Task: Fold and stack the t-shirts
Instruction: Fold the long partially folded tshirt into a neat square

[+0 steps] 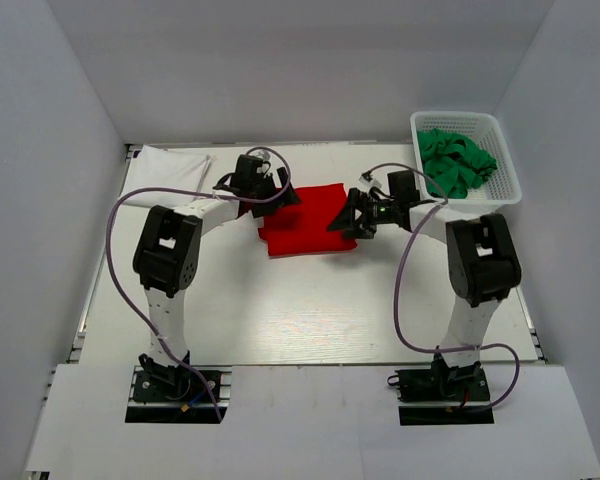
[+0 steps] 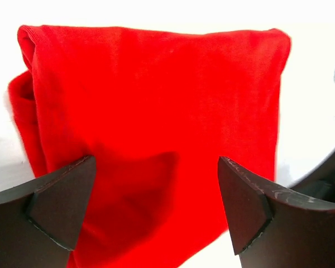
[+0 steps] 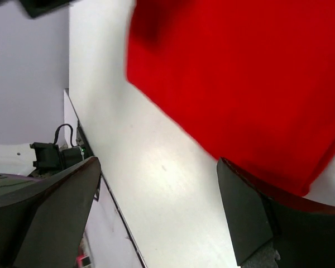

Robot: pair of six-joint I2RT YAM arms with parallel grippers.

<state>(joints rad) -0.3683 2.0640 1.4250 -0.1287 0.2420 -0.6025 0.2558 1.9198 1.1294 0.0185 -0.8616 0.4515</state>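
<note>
Top external view: both arms bent inward, left gripper and right gripper with jaws spread wide and empty, over opposite edges of the folded red t-shirt lying mid-table.

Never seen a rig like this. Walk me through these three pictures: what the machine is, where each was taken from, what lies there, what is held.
The machine is a left arm and a right arm, bolted to the near edge of a table. The wide picture is from a fixed camera above and behind them; each close-up is from a wrist camera, the dark wedges being that arm's own fingers. A red t-shirt lies mid-table as a folded rectangle, a white t-shirt lies at the far left, and crumpled green t-shirts sit in a white basket at the far right. The left tool and right tool hang open either side of the red shirt. Nothing is held.
</note>
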